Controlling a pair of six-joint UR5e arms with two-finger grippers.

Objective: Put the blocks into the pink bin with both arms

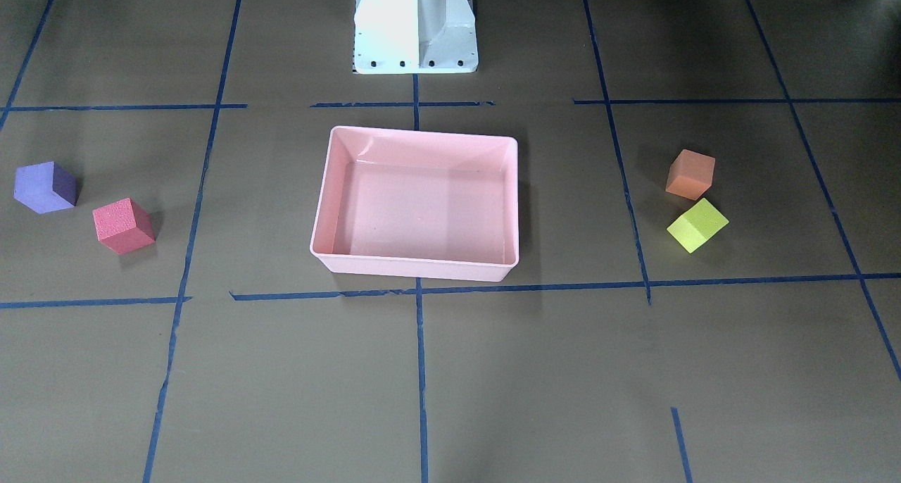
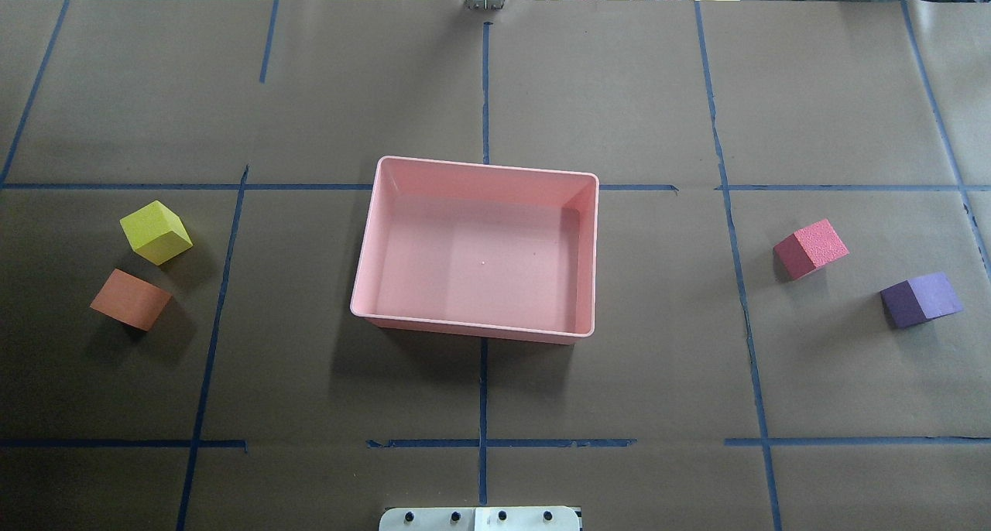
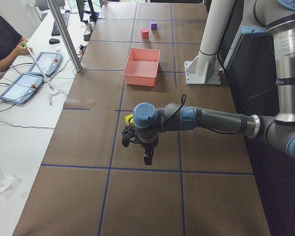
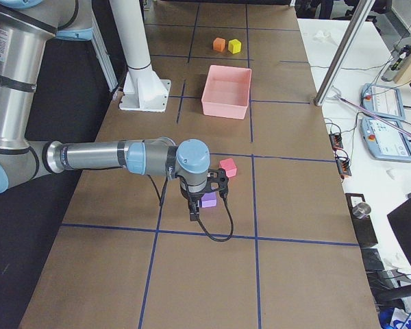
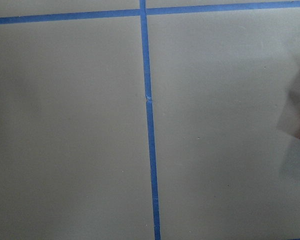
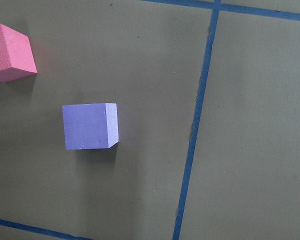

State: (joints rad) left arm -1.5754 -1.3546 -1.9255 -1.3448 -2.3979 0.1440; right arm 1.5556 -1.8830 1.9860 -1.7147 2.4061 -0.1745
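The pink bin (image 2: 472, 328) stands empty mid-table. The yellow-green block (image 2: 156, 232) and orange block (image 2: 130, 299) lie on the robot's left of it. The red block (image 2: 810, 248) and purple block (image 2: 921, 299) lie on its right. No gripper shows in the overhead or front views. In the exterior left view the left gripper (image 3: 137, 147) hangs above the table beside the yellow-green block (image 3: 129, 118). In the exterior right view the right gripper (image 4: 200, 202) hangs over the purple block (image 4: 208, 200). Both are open. The right wrist view shows the purple block (image 6: 90, 126) and red block (image 6: 10, 53).
The white pedestal (image 1: 415, 25) stands behind the bin. Blue tape lines (image 2: 483, 392) grid the brown table. A metal pole (image 3: 64, 34) and tablets (image 3: 24, 86) with an operator (image 3: 2, 39) are beyond the far table edge.
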